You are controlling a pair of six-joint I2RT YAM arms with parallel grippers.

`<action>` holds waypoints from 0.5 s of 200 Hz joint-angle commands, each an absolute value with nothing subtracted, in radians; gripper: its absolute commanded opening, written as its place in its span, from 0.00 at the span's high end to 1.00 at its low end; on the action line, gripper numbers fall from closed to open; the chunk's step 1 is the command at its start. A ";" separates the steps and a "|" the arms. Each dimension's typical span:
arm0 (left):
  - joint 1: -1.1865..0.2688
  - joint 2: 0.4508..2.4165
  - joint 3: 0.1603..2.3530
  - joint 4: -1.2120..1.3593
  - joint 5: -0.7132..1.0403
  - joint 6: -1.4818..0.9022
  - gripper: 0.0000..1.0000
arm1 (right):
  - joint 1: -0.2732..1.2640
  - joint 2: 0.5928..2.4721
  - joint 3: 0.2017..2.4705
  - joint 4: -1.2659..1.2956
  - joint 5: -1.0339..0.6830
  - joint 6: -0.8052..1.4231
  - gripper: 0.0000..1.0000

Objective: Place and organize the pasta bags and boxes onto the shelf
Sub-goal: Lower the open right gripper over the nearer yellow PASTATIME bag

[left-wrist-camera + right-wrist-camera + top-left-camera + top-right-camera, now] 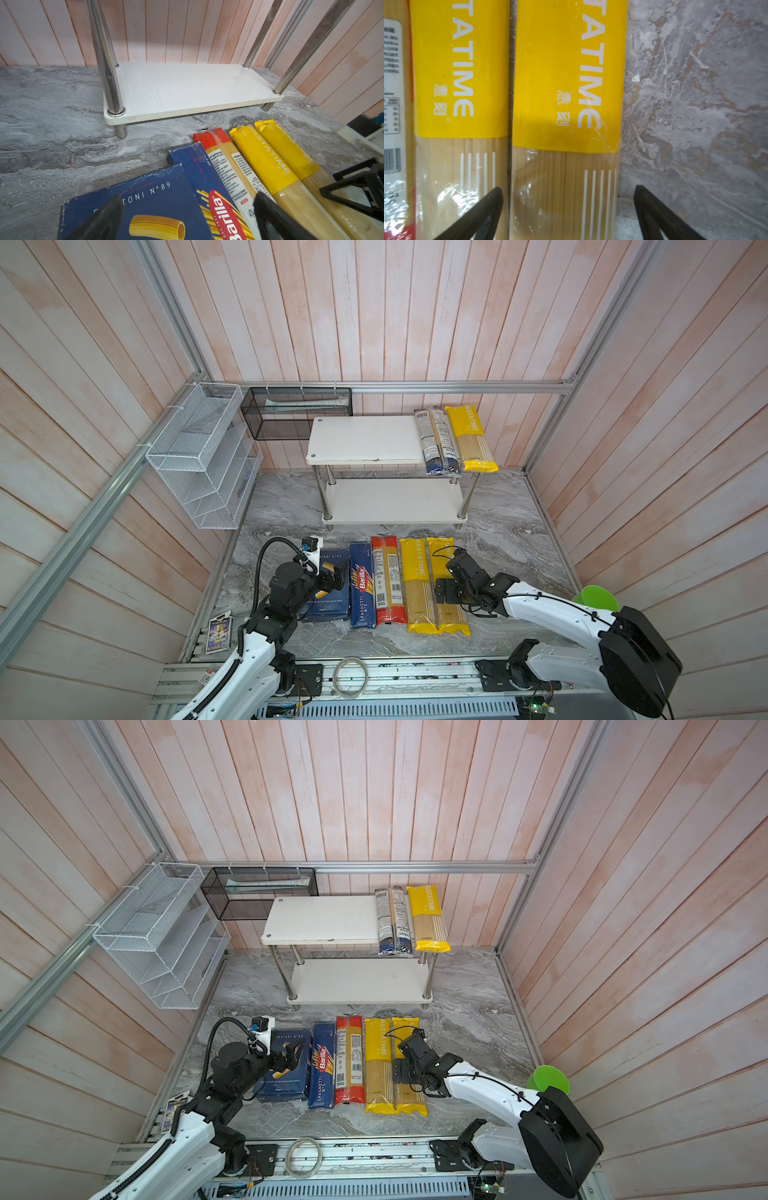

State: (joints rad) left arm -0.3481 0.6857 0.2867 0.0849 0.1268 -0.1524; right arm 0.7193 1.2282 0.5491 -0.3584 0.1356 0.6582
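1. Bright, even light is cast from above; a soft shadow is left beneath the shelf point(365, 439).
2. Wall planks point(83, 472) far from the shelf are bowed by wide-angle distortion.
3. Glare is carried by the clear film of a yellow bag point(566, 116); the fingers point(104, 218) of the left gripper point(189, 196) are rendered out of focus.

Yellow PASTATIME bag point(564, 104) flat between my right end effector's point(568, 187) spread fingers, twin bag point(460, 83), red-ended bag point(388, 578), spaghetti box point(361, 585), rigatoni box point(155, 193) alongside, white shelf point(365, 439) beyond bearing blue-ended bag point(440, 443), third yellow bag point(473, 439)
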 commanded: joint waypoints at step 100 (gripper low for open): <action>-0.351 0.666 0.290 0.091 0.127 -0.142 0.00 | 0.724 1.247 0.509 -0.308 0.162 0.667 0.02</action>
State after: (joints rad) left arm -0.3481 0.6758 0.2867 0.0853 0.1261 -0.1524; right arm 0.7193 1.2594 0.5320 -0.3153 0.1410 0.6590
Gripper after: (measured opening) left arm 0.996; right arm 0.983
